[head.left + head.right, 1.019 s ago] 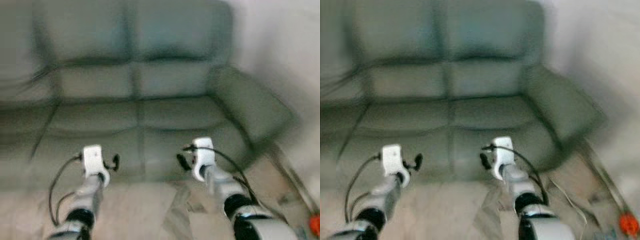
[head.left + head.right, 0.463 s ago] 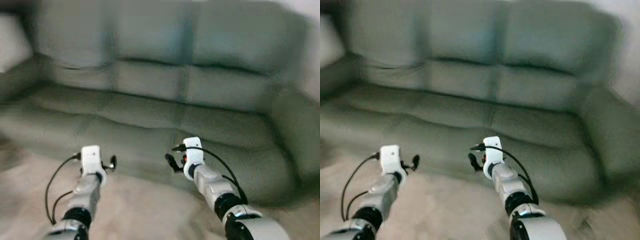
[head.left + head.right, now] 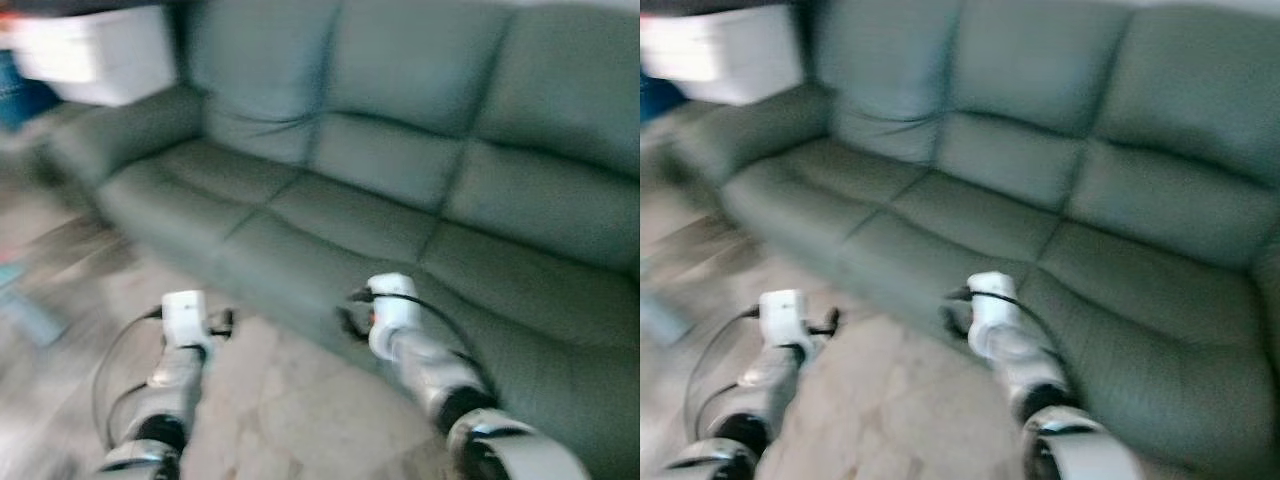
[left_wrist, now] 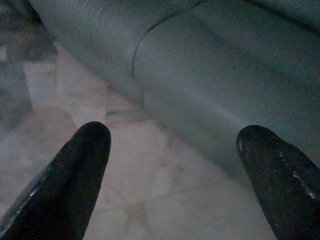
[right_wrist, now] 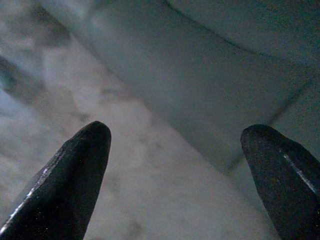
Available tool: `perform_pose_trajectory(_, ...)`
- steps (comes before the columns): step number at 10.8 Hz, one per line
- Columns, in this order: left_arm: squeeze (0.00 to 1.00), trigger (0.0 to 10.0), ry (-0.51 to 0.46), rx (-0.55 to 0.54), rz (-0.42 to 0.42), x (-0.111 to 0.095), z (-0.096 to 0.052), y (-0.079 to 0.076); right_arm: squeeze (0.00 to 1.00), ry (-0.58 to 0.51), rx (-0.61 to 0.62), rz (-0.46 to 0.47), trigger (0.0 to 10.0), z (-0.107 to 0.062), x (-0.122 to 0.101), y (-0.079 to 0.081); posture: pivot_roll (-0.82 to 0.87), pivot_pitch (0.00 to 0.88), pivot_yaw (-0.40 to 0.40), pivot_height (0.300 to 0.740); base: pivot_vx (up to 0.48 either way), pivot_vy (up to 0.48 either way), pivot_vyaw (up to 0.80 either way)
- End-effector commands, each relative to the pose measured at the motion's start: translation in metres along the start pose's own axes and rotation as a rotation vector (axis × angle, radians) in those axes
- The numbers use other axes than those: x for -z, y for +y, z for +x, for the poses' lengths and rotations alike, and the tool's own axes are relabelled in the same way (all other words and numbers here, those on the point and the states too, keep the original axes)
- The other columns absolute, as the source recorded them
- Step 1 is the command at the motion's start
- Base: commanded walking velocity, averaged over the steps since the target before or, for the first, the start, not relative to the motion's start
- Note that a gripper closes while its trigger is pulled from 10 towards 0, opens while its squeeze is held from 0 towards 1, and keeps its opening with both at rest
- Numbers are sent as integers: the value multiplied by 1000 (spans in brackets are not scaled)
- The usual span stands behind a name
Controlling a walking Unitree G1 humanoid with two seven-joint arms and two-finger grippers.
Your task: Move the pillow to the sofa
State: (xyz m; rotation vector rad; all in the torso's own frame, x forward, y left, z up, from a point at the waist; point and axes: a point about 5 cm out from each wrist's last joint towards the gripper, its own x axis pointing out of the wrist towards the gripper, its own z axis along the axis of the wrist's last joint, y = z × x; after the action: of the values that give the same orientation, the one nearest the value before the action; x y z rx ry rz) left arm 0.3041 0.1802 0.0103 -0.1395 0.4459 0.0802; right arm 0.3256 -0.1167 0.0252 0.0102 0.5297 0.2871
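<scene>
Blurred view. Green sofa point(image 3: 400, 190) ahead, seat bare. White box-like shape point(image 3: 95, 55) past sofa's left arm, identity uncertain. Left gripper point(image 4: 172, 150) and right gripper point(image 5: 175, 150) over pale floor point(image 3: 290, 400), fingers apart, holding nothing.

long grey-green sofa point(image 3: 400, 190), seat cushions bare

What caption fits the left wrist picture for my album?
The open left tool hangs over pale floor beside the green sofa.
</scene>
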Motion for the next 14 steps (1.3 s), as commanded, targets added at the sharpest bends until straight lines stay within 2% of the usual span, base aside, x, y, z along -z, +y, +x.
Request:
perform_pose_trajectory(1,0,10000,-4,-28,-2,-3,0,11,0,-12,-28,6,10000,3,-5,11,-86,0,-54,740,0,0,800)
perform_pose_trajectory(2,0,10000,-42,-37,-31,-7,-1,14,0,-14,-26,8,10000,3,-6,10,-89,0,-50,740,0,0,800)
perform_pose_trajectory(3,0,10000,-69,-33,0,-10,-1,15,0,-15,-27,8,10000,3,-7,11,-90,0,-48,740,0,0,800)
perform_pose_trajectory(6,0,10000,-78,-33,9,-10,-1,16,0,-28,-26,4,10000,4,-9,12,-94,0,-42,740,0,0,800)
perform_pose_trajectory(10,0,10000,-122,-45,-23,-14,-3,22,0,-46,-56,2,10000,4,-11,15,-92,0,-42,740,0,0,752)
perform_pose_trajectory(14,0,10000,-120,-58,-53,-12,-3,25,0,-72,-84,3,10000,4,-14,17,-96,0,-43,740,0,0,0)
